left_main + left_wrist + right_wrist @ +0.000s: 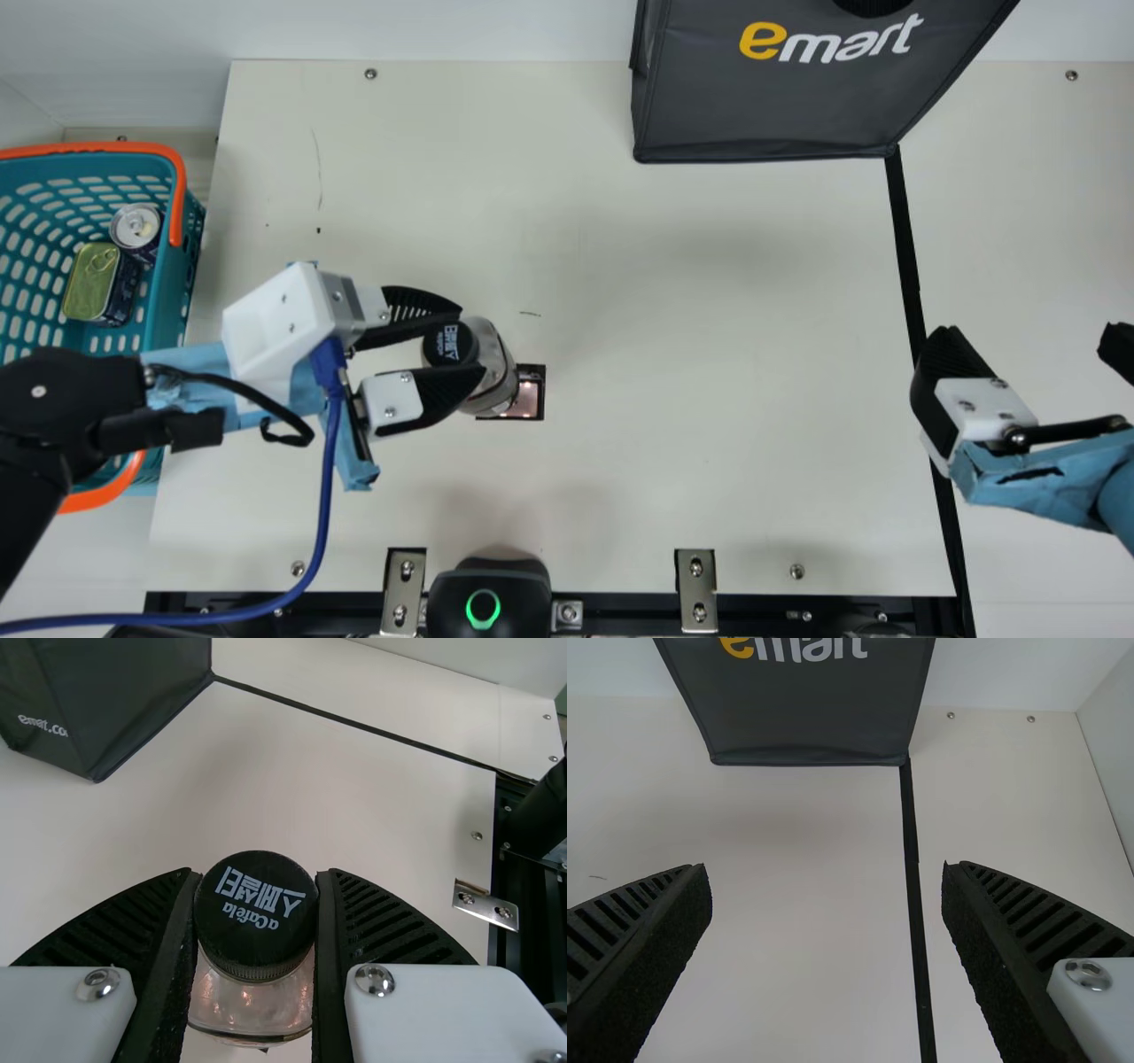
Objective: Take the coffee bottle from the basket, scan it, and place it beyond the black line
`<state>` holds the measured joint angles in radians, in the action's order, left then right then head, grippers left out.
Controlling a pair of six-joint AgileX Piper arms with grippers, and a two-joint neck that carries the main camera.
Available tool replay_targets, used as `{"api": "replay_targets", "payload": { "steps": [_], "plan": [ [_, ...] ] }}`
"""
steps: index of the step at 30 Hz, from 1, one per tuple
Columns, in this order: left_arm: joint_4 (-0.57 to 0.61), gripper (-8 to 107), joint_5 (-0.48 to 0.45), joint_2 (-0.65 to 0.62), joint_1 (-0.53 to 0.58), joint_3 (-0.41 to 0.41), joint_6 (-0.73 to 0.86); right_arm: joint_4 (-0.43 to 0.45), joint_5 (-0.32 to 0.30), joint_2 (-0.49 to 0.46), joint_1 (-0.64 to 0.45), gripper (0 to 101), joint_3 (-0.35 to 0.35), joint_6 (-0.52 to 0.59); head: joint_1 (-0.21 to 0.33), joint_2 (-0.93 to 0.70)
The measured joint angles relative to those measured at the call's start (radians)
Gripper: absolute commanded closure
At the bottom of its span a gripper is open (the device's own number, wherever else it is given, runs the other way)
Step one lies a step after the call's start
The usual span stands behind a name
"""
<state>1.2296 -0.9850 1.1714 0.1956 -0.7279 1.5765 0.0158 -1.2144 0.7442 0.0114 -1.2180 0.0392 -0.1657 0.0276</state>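
1. The coffee bottle (493, 361) is in the grasp of the left gripper (470, 342), over the left part of the tabletop, on the basket's side of the black line (905, 257); the fingers cover parts of its sides, and whether its base touches the surface cannot be told.
2. Its black cap (450, 344) faces the camera.
3. The bottle partly hides a dark-framed, reddish-lit scanner window (529, 399).
4. The right gripper (1026, 341) is released, its fingers wide apart; the main view's right edge cuts one off.
5. The teal basket (168, 306) is cut off at the left and partly covered by the left arm; in it are a round can (135, 227) and a gold-lidded tin (91, 282).
6. The top edge crops a dark grey bag (762, 106).
7. A black device with a green ring (483, 589) is cropped below.
8. The cream table (673, 354) has screws and faint scratches; a white wall (425, 31) stands behind.
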Motion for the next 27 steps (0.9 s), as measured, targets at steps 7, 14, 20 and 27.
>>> {"api": "replay_targets", "payload": {
  "steps": [7,14,20,27],
  "plan": [
    [-0.013,89,-0.006,-0.016,0.048,0.006,-0.001,0.0,0.0,0.0,0.0,10,0.0,0.0,0.0,0.002],
    [-0.025,89,0.003,-0.024,0.076,0.011,-0.009,0.0,0.0,0.0,0.0,10,0.0,0.0,0.0,0.002],
    [-0.013,89,0.049,-0.009,0.115,0.002,-0.012,0.0,0.0,0.0,0.0,10,0.0,0.0,0.0,0.002],
    [0.018,89,0.119,0.036,0.179,-0.034,-0.012,0.0,-0.001,0.0,0.0,10,0.0,0.0,0.0,0.002]
  ]
}}
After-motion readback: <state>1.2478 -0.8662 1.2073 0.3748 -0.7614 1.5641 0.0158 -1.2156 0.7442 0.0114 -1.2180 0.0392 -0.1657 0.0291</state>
